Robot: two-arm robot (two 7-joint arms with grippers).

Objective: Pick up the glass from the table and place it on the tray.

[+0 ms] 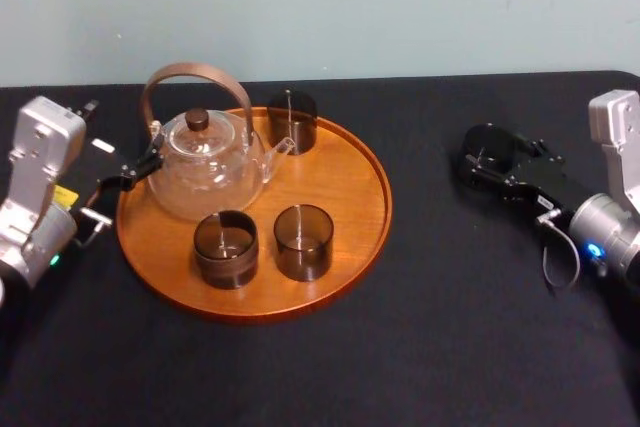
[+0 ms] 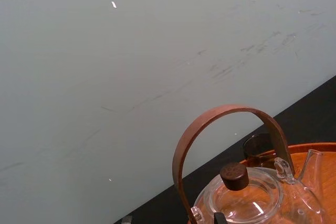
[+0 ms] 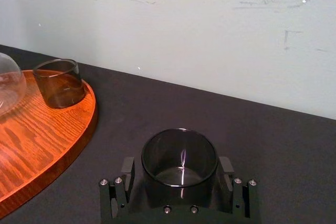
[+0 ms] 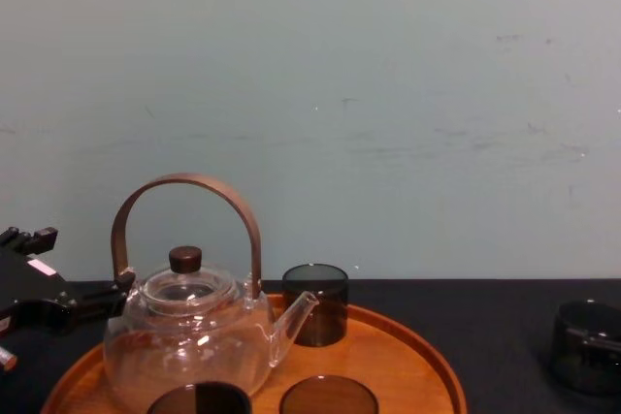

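Far right on the table point(image 1: 440, 337), well apart from the tray point(image 1: 340, 187): the glass point(image 1: 487, 144), dark and smoky, upright on the black surface. Around it, the right gripper point(image 1: 492, 159), fingers point(image 3: 227, 170) set wide, one at each side of the glass, not holding it. From the right wrist, the open mouth of the glass just ahead of the gripper body, with the tray's rim off to one side. From the chest, the same glass at the right edge, a finger crossing its side.

Left gripper point(image 1: 128, 175) at the left rim of the tray, just beside the glass teapot point(image 1: 205, 172), near the foot of its brown hoop handle point(image 1: 190, 71); open.

On the tray: the teapot at the left, dark knob on its lid; three other glasses point(image 1: 303, 242), one at the far side by the spout, two side by side at the near side. Behind the table, a pale green wall point(image 1: 400, 7).
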